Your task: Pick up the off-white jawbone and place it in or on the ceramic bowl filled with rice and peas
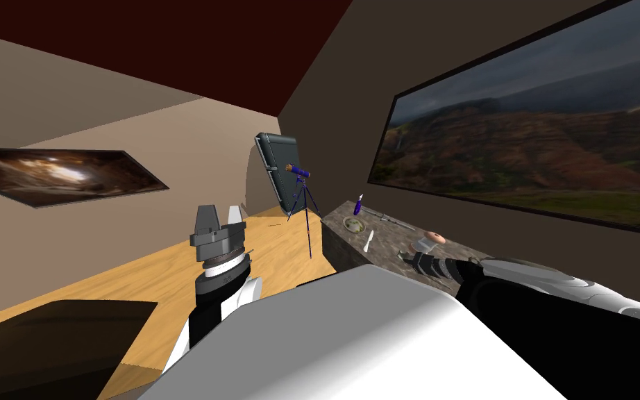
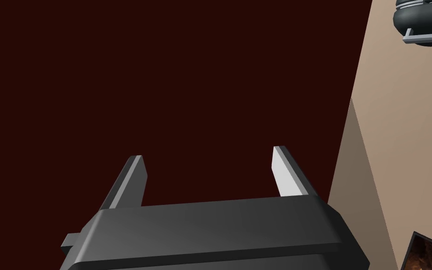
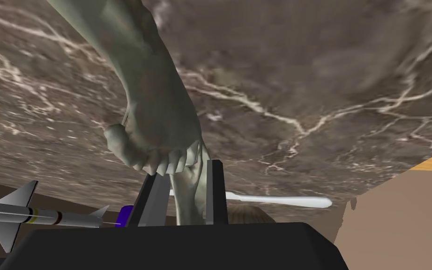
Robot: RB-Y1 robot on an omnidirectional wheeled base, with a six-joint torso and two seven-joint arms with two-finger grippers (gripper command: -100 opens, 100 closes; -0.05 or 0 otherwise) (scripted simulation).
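The left tool [image 1: 220, 221] is raised beside the robot's chest, fingers apart and holding nothing. Out to the right, over the marbled tabletop [image 3: 332, 79], the right tool [image 3: 186, 178] is clamped on a narrow branch of the grey-green jawbone [image 3: 154, 108]. Most of the bone, teeth included, sticks out well past the fingers. I can't tell if it is off the stone yet.

That long overhang looks likely to swing, so I'd lift it straight up and carry it slowly. A white utensil [image 3: 276, 200] lies between the tool and the bowl [image 1: 355, 223], so the bone should pass above it, then open only once centred over the bowl. Beyond the bowl stands a small blue thing [image 1: 358, 205], and a toy rocket [image 3: 23, 215] lies along the wall side of the tabletop.
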